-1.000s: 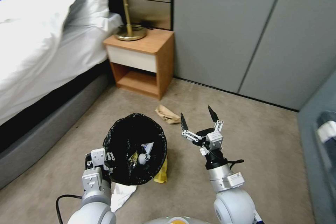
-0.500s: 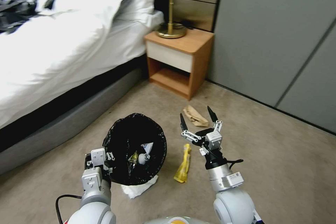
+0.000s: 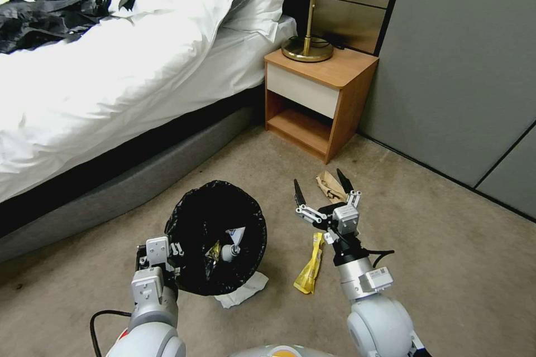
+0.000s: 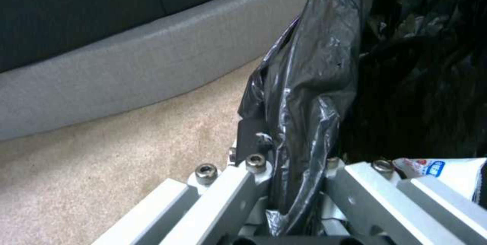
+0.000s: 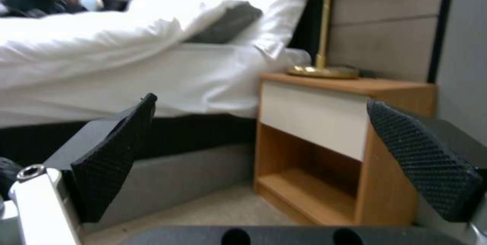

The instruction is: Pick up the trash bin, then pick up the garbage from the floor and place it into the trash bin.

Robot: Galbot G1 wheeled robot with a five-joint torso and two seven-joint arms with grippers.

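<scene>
The left gripper (image 3: 167, 254) is clamped on the rim of a black-bagged round trash bin (image 3: 215, 234); the right gripper (image 3: 321, 189) hovers with fingers spread above a yellow foil wrapper (image 3: 310, 265) on the carpet.

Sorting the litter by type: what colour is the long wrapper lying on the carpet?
Yellow. The wrapper shows best in the head view.
</scene>
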